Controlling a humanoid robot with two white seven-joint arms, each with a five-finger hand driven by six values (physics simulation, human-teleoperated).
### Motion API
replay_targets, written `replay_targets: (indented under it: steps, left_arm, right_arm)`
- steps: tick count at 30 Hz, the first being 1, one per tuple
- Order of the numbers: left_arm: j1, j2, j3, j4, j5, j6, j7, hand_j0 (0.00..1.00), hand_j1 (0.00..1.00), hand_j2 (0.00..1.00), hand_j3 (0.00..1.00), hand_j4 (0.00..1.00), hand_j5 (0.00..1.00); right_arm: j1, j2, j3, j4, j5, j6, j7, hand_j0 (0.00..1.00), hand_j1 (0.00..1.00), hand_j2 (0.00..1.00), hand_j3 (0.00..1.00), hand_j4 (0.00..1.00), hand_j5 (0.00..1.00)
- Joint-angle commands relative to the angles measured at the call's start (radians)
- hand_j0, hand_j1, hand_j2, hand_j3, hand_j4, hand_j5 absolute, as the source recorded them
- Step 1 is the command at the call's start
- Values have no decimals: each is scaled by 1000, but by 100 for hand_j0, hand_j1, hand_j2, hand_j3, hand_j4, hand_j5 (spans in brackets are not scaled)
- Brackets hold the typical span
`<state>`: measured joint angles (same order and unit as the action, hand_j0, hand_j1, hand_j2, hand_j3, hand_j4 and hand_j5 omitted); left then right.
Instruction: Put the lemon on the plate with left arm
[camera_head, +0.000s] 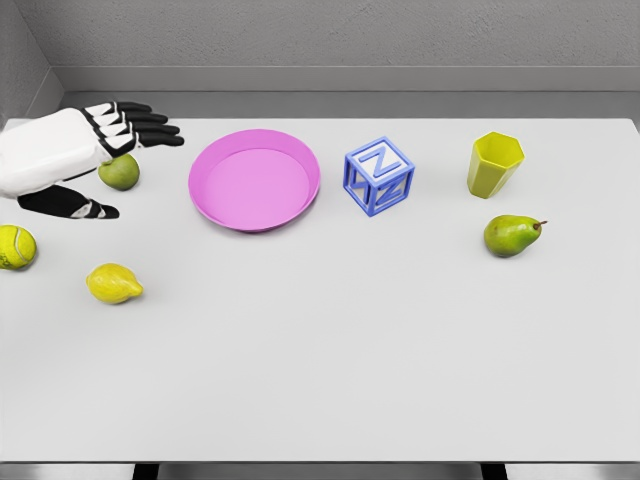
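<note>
Lemon (114, 283) clear of spread, empty fingers (150, 128).

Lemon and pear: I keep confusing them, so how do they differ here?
The lemon is bright yellow; the pear is green with a brown stem. The lemon lies at the table's left, near the tennis ball; the pear lies far right, below the yellow cup. Both rest on the table, untouched.
</note>
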<state>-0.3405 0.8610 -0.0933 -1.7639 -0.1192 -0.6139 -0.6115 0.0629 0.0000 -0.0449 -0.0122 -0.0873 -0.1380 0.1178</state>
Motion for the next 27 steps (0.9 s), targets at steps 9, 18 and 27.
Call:
replay_targets:
  steps: [9,18,27]
  left_arm:
    - [32,92,1,0,4,3,1,100,100,100,100,100,100]
    - [110,101,-6,-2,-131,3,1,100,100,100,100,100,100]
    - [204,66,-16,-2,-149,3,1,97,97,97,97,97,97]
  right_arm:
    - [0,0,0,0,0,0,-4,100,100,100,100,100,100]
    - [0,0,0,0,0,0,-3,100,100,100,100,100,100]
    - [0,0,0,0,0,0,-4,100,100,100,100,100,100]
